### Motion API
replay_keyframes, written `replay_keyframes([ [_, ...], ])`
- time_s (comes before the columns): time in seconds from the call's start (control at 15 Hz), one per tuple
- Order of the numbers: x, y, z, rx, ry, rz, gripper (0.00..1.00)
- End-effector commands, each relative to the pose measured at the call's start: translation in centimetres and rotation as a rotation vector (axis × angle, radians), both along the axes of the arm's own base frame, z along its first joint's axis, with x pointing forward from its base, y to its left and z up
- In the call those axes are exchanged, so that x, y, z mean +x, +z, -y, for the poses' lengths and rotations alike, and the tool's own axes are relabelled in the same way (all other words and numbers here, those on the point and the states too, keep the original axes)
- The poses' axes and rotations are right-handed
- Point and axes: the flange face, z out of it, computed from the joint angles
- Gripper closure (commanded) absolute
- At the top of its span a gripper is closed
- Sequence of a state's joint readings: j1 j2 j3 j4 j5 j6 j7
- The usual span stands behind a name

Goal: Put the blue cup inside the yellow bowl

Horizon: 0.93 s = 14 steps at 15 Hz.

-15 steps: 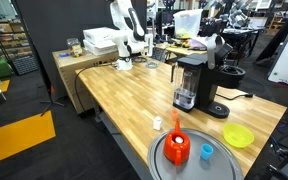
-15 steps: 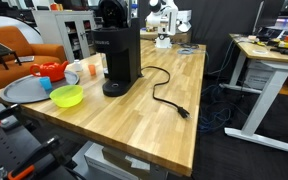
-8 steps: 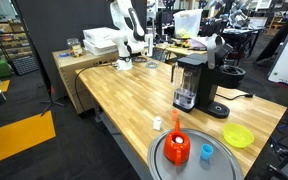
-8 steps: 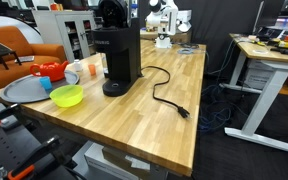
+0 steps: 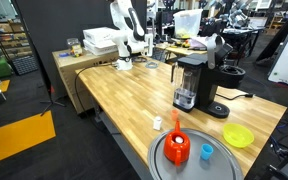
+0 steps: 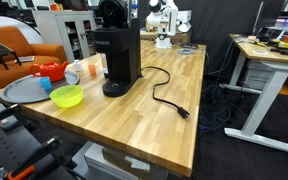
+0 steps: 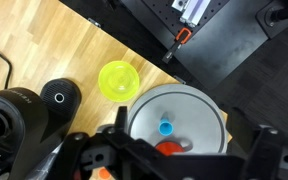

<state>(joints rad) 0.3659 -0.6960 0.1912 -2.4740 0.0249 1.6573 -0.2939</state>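
The blue cup (image 5: 206, 152) stands upright on the round grey tray (image 5: 222, 168), next to an orange-red vessel (image 5: 178, 148). The wrist view shows the cup (image 7: 166, 128) on the tray (image 7: 199, 105) too. The yellow bowl (image 5: 238, 136) sits empty on the wooden table beside the tray, and it also shows in an exterior view (image 6: 67, 96) and in the wrist view (image 7: 119, 80). My gripper (image 7: 184, 162) is open and empty, with its dark fingers spread at the bottom of the wrist view. It is clear of the cup and the bowl, and my arm (image 5: 129, 25) is at the near end of the table.
A black coffee machine (image 5: 191, 78) stands mid-table near the tray, and its cable (image 6: 169, 100) trails over the wood. A small white bottle (image 5: 157, 123) stands near the tray. The tray and the bowl lie close to the table's edge.
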Motion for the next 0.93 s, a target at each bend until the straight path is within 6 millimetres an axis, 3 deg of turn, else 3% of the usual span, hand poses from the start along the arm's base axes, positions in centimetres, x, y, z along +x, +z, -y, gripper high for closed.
replay_keyframes([
  [0.0, 0.2, 0.5, 0.3, 0.016, -0.009, 0.004, 0.00],
  [0.27, -0.2, 1.0, -0.8, 0.131, 0.033, -0.009, 0.00],
  [0.53, -1.0, 0.4, -3.4, 0.192, 0.106, -0.038, 0.00],
  [0.87, -1.1, -2.5, -6.0, 0.173, 0.176, -0.082, 0.00],
])
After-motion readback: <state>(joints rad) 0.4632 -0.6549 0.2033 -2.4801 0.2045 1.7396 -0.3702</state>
